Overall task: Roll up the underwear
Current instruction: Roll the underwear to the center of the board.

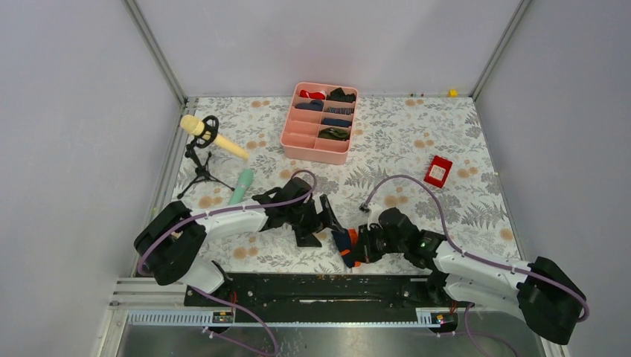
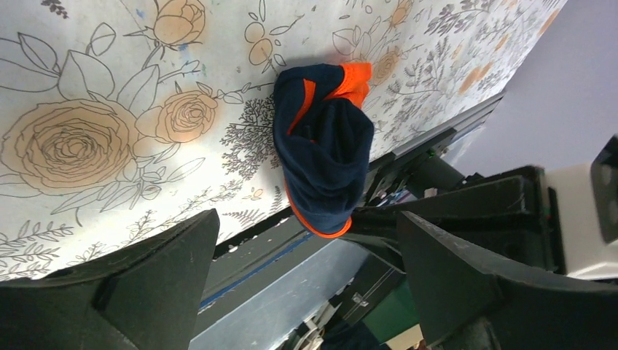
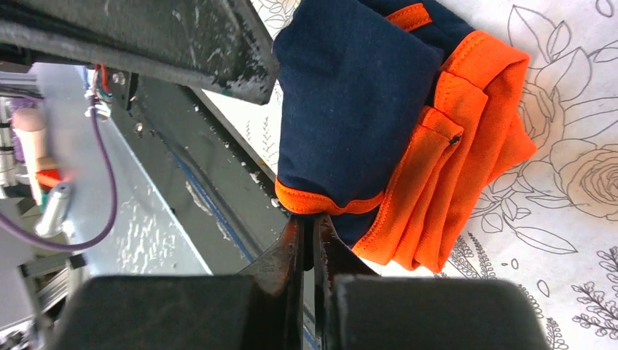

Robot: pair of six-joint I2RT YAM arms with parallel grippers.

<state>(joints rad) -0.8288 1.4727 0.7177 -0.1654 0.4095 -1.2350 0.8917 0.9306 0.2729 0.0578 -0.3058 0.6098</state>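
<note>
Top view, underwear [image 1: 344,244]: we see a navy bundle edged in orange, bunched at the near edge of the floral tabletop [image 1: 417,156].
Top view, arms: the left arm [image 1: 231,218] reaches right and the right arm [image 1: 461,260] reaches left, both low.
Top view, place: the garment lies between the left pincer [image 1: 318,225] and the right pincer [image 1: 362,245].
Left wrist view: the jaws are spread wide and empty, with the cloth just beyond them, not touching.
Right wrist view: the fingers are pressed together, nipping the orange hem.
</note>
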